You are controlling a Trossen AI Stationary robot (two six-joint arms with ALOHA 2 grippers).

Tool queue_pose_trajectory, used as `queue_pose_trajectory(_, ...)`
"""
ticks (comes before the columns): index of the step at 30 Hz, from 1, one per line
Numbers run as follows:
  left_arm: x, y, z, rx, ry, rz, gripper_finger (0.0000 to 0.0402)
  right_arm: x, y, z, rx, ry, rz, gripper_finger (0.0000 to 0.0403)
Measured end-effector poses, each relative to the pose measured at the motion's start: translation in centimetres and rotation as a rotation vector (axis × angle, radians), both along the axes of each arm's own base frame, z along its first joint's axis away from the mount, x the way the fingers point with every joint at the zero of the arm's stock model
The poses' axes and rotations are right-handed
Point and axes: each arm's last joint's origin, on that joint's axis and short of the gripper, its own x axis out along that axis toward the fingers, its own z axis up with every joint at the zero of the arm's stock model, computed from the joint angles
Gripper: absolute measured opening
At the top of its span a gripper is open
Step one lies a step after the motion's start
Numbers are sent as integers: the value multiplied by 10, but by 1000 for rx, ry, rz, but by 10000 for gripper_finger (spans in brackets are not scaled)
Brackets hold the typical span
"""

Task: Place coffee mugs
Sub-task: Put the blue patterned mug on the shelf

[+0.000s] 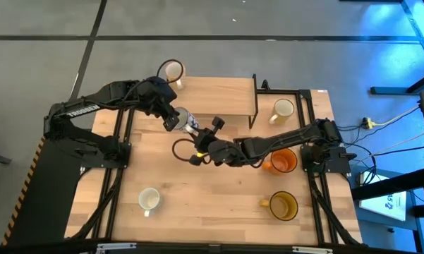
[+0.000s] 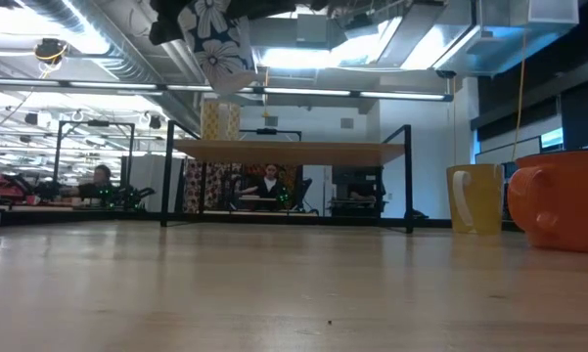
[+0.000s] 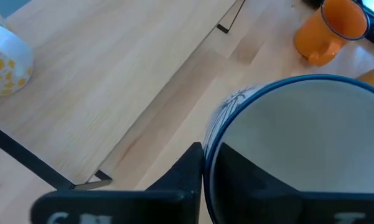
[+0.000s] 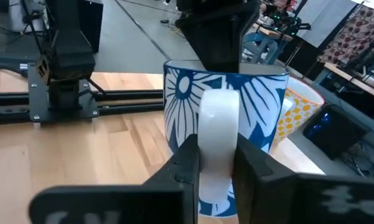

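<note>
Mid-air handover, by the look of it, above the middle of the pale wooden desk. White mug with blue flower print held clear of the surface, between both tools. Left tool closed over the rim, one finger inside the bowl, one outside. Right tool pinched shut on the white loop handle, a finger on either side.

To do it well: keep both holds firm until one side clearly carries the weight, then loosen the other slowly and draw it straight away along the finger line, not sideways. Avoid twisting; a handle pinch probably lets the mug swing once the rim hold goes. Set down only when level.

Mug roughly upright in the right wrist view, slightly tilted in the low view; long axis well off vertical, mouth tipped toward the left arm, handle turned toward the right arm.

Elsewhere: yellow-dotted cream mug on the raised wooden shelf, plain cream mug beside that shelf, orange mug, amber mug and white mug standing on the desk, well apart.
</note>
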Motion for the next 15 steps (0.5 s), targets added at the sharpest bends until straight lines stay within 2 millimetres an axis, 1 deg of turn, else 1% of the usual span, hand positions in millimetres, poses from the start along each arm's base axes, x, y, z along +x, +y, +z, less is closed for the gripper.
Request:
queue_pose_trajectory(5,-1,-1,1,-6,-7,3,75,1,-2,1,11,-13,10,40)
queue_pose_trajectory(7,-6,-2,4,-3,-17,6,83,1,-2,1,11,-17,9,40)
queue_pose_trajectory(12,-28,-1,17,46,-74,15,89,1,-2,2,29,-43,-24,40)
queue_pose_trajectory(15,-47,-1,27,101,-112,9,90,0,-4,3,14,-58,-80,40)
